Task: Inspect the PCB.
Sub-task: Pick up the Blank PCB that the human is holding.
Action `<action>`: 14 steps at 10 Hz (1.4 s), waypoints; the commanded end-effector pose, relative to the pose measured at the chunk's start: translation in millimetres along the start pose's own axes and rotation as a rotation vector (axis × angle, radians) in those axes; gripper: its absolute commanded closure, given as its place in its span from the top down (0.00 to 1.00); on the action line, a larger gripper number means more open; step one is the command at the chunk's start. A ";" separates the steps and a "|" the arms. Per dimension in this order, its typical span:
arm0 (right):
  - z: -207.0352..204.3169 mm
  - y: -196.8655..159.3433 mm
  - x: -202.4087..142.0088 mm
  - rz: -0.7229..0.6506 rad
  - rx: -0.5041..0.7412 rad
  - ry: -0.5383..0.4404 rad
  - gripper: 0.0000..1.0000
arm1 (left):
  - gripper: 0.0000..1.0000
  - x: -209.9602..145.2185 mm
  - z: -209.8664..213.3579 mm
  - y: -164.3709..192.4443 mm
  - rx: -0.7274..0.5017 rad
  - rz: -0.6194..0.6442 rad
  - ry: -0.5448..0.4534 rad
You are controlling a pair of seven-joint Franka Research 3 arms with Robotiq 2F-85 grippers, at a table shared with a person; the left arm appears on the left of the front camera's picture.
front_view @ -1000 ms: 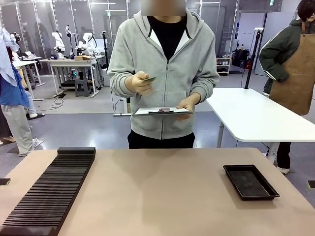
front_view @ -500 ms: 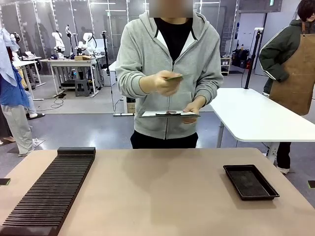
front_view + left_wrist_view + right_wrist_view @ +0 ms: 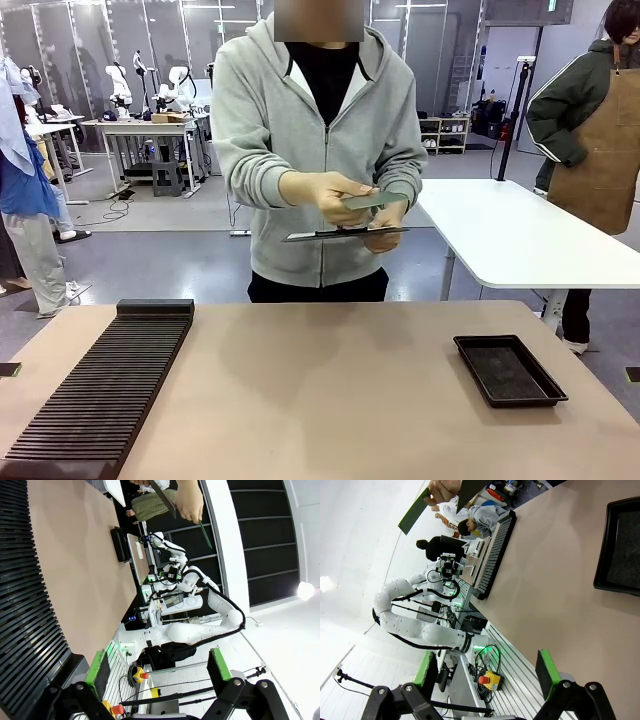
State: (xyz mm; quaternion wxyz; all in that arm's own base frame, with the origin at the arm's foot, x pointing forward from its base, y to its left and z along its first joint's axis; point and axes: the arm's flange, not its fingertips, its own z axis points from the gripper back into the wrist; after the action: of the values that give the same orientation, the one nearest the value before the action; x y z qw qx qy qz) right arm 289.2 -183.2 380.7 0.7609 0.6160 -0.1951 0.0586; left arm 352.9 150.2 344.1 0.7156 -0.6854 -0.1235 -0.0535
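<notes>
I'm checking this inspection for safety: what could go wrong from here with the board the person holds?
The PCB is pinched by one hand at its edge, apparently past the far edge of the table: a slip could drop it to the floor. The dark clipboard just below it is held by the other hand alone, so a knock from the board might tip it.

One green PCB [image 3: 374, 200]; one dark clipboard [image 3: 330, 236]; one black tray [image 3: 508, 370]; one black slotted rack [image 3: 100, 390]; two tables, the tan table [image 3: 330, 400] and a white table [image 3: 520, 240]; two grippers, the left gripper [image 3: 157, 667] and the right gripper [image 3: 485, 674]
</notes>
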 end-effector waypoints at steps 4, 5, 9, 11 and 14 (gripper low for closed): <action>1.1 0.8 -0.6 0.004 0.005 -0.004 1.00 | 1.00 -1.1 1.3 -0.3 0.004 0.004 0.003; 1.1 0.8 -0.6 0.004 0.005 -0.004 1.00 | 1.00 -1.1 1.3 -0.3 0.004 0.004 0.003; -31.1 61.6 20.0 -0.005 0.052 0.062 1.00 | 1.00 -1.1 1.3 -0.3 0.004 0.004 0.003; -62.5 94.8 38.4 -0.058 0.130 0.101 1.00 | 1.00 -1.1 1.3 -0.3 0.004 0.004 0.003; -133.7 136.5 52.5 -0.055 0.133 0.221 1.00 | 1.00 -1.1 1.3 -0.3 0.004 0.004 0.003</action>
State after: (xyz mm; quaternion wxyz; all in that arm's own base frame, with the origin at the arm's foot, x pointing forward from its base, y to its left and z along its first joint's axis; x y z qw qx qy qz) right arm 316.6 -53.6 494.0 0.7276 0.6673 -0.1027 0.1213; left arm 352.9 150.3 344.0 0.7156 -0.6855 -0.1235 -0.0533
